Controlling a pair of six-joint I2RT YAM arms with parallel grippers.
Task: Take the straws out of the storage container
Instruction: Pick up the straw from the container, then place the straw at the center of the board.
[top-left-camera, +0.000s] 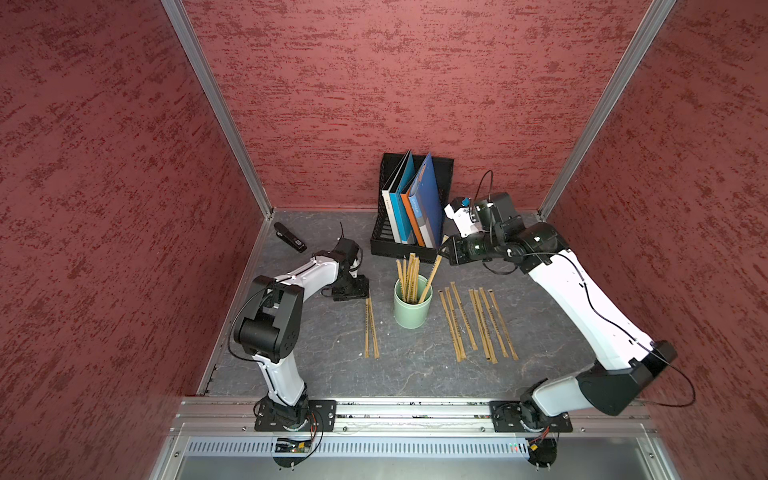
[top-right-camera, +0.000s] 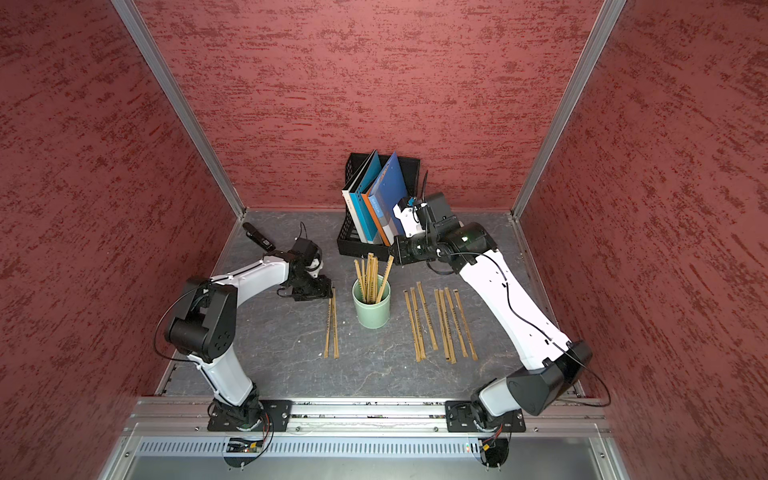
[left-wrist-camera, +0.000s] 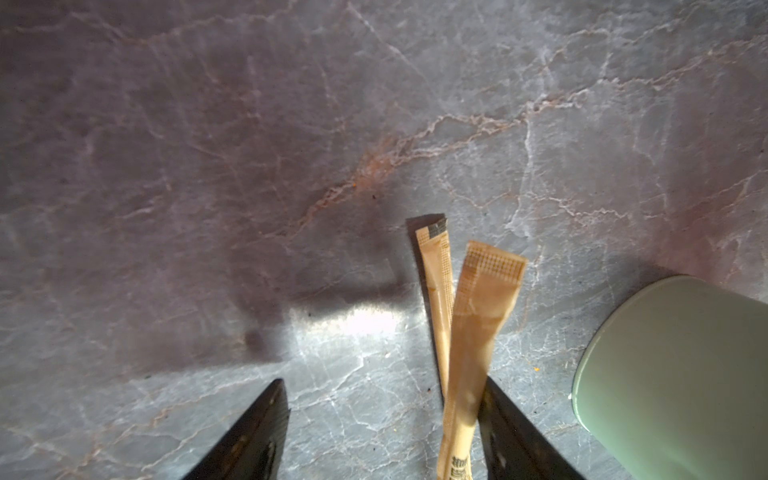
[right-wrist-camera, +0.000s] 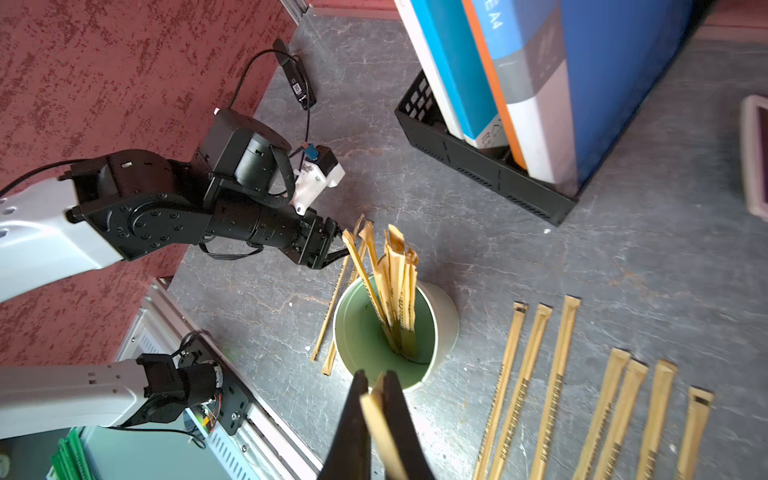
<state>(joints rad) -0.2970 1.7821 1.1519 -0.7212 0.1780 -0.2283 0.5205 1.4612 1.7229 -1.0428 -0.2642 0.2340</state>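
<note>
Pale mint-green cylindrical cup (top-left-camera: 411, 309), upright on grey marbled tabletop (top-left-camera: 407, 374): holds bundle of tan paper-wrapped straws (top-left-camera: 409, 272). Right gripper (top-left-camera: 441, 250) is clamped on top of one straw (top-left-camera: 431, 279) leaning from the cup. Left gripper (top-left-camera: 362, 291), jaws apart, sits beside the cup over two flat-lying straws (top-left-camera: 372, 328); a row of straws (right-wrist-camera: 557, 374) lies on the cup's opposite side.

Straws (top-left-camera: 409, 270) in cup (top-left-camera: 410, 316), file holder (top-left-camera: 384, 246) behind, more straws flat to L & R.
</note>
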